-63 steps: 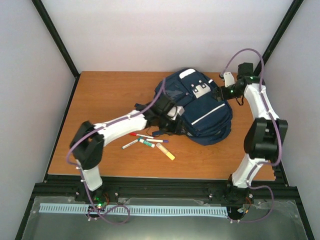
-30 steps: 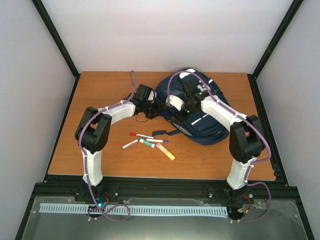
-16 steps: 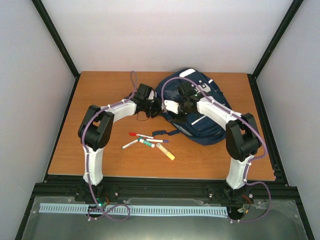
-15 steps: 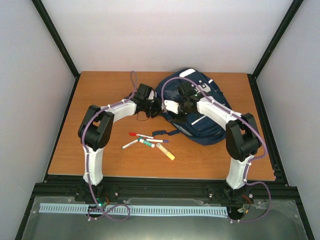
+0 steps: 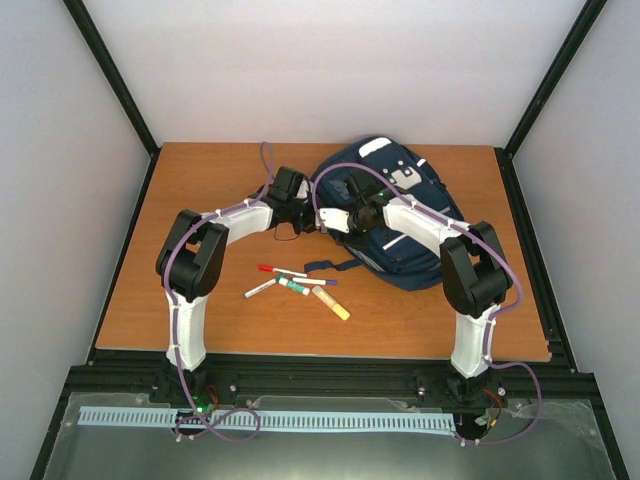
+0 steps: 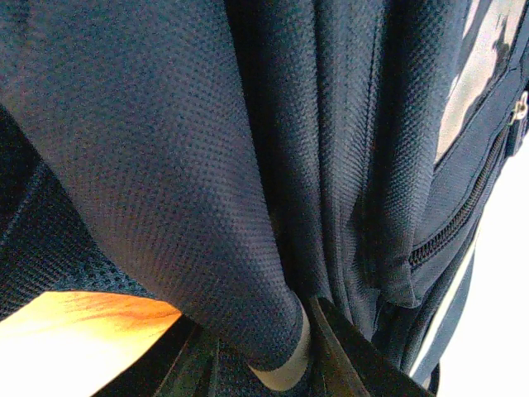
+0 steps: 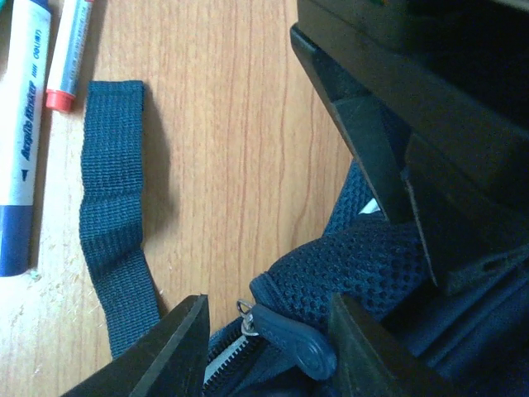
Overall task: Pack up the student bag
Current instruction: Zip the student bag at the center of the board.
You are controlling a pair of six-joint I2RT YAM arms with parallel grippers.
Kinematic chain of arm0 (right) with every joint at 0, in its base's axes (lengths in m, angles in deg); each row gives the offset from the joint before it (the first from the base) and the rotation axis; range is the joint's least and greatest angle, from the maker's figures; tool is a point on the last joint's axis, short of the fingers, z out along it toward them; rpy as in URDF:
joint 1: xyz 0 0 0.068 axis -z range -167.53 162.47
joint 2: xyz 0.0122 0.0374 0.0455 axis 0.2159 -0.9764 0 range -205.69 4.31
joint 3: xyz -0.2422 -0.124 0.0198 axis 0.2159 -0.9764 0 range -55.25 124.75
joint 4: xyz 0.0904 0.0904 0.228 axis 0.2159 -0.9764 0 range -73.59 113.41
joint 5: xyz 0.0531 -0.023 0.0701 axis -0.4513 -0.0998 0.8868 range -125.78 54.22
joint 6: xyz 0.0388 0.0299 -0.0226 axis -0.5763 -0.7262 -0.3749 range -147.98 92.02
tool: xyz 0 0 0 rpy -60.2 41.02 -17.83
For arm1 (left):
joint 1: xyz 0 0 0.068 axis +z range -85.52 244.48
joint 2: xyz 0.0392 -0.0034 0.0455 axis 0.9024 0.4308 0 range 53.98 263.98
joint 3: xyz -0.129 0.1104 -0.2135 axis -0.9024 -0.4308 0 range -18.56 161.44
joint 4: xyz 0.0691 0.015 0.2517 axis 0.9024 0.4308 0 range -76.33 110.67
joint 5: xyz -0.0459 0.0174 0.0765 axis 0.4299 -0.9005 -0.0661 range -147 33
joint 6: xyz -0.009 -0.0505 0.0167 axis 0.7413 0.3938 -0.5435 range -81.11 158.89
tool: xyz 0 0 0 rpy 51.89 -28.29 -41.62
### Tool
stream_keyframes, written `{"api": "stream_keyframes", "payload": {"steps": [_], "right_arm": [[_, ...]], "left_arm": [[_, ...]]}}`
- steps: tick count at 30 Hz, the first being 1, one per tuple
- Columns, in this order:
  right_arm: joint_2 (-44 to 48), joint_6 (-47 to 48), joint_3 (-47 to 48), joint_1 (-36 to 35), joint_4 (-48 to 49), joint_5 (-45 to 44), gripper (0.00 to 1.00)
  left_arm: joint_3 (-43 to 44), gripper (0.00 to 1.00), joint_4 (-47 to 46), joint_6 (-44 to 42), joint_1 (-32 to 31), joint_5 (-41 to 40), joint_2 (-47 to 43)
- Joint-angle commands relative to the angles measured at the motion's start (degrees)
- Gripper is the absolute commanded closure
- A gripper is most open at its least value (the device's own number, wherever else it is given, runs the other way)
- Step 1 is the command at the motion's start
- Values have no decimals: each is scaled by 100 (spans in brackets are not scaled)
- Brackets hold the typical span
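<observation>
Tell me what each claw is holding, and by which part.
The left claw straddles a fold of the student bag; whether it is clamped cannot be told. The right claw stands open around the zipper pull, not gripping it.

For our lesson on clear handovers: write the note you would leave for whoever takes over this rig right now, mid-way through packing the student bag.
Left gripper: fingers either side of a fold of the student bag at its left edge; clamped or not, cannot tell.
Right gripper: open, jaws bracketing the zipper pull, not gripping it.
Things: the bag lies on the table; markers and a yellow stick lie loose on its near side.
Done: nothing visibly packed.
Left: probably get the bag open, then load the loose items.
</observation>
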Motion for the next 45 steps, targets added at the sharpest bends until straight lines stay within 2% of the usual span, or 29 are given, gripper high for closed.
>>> {"api": "stream_keyframes", "payload": {"steps": [1,7,9,14,32,45], "right_arm": [[37,193,52,-33,-30,-158,64],[144,174,22,-31,40,-230,93],[193,168,14,-33,10,-171,97],[430,158,-71,-88,-264,-62,97],[2172,104,-1972,-102,-501,-535,97],[3310,-90,-2933,592,-853,-507,97]], "left_arm": [[70,70,-300,39,68,80,5],[68,77,-335,49,68,81,38],[89,83,-344,55,68,72,62],[138,99,-371,93,86,4,154],[-160,99,-599,107,328,-18,100],[-391,99,-734,113,462,42,36]]}}
